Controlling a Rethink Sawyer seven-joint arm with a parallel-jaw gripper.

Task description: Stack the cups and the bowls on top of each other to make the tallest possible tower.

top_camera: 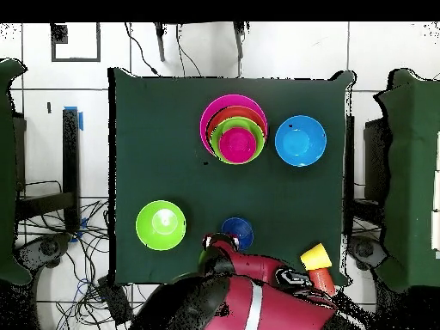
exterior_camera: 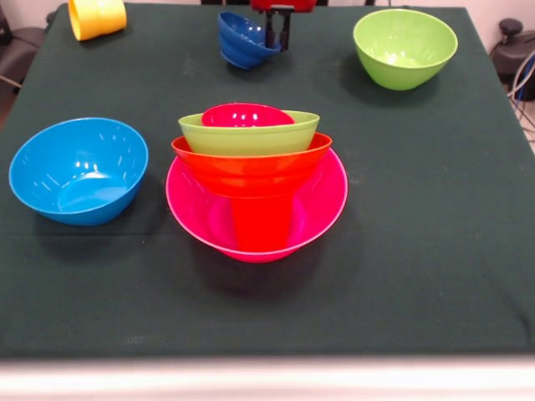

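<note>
The tower stands mid-table: a large pink bowl (exterior_camera: 322, 205) with a red cup (exterior_camera: 261, 225) in it, then an orange bowl (exterior_camera: 251, 167), a lime green bowl (exterior_camera: 251, 134) and a small red bowl (exterior_camera: 247, 115) on top. It also shows in the overhead view (top_camera: 234, 129). My gripper (exterior_camera: 278, 35) is at the far edge, shut on the rim of the small dark blue bowl (exterior_camera: 242, 40), which hangs tilted. The overhead view shows that bowl (top_camera: 237, 232) beside the gripper (top_camera: 217, 244). A light blue bowl (exterior_camera: 79, 171) and a second lime green bowl (exterior_camera: 405, 48) stand apart.
A yellow cup (exterior_camera: 96, 17) lies on its side at the far left corner. In the overhead view it (top_camera: 315, 256) lies next to an orange cup (top_camera: 324, 279) by the arm (top_camera: 249, 301). Cables and chairs surround the table (exterior_camera: 435, 276).
</note>
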